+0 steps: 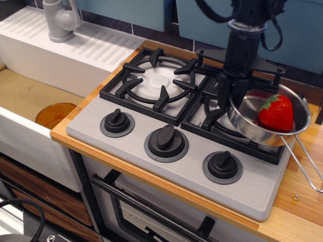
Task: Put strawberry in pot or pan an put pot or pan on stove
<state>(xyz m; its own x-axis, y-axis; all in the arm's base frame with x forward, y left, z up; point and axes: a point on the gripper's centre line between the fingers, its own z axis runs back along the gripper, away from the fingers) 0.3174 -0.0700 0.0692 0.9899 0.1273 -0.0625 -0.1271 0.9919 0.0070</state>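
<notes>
The red strawberry (276, 113) with its green cap lies inside the shiny steel pan (247, 121). The pan is tilted and hangs over the right edge of the right burner grate (214, 118) of the grey stove (176, 169); I cannot tell whether its base touches the grate. Its wire loop handle (304, 164) points to the front right, over the wooden counter. My gripper (232, 98) comes down from above and is shut on the pan's left rim.
The left burner grate (156, 83) and three dark knobs (166, 138) lie to the left and front. A white ribbed sink unit (75, 48) with a grey faucet (60, 20) is at the far left. An orange disc (54, 115) lies in the basin. The wooden counter (298, 212) borders the stove on the right.
</notes>
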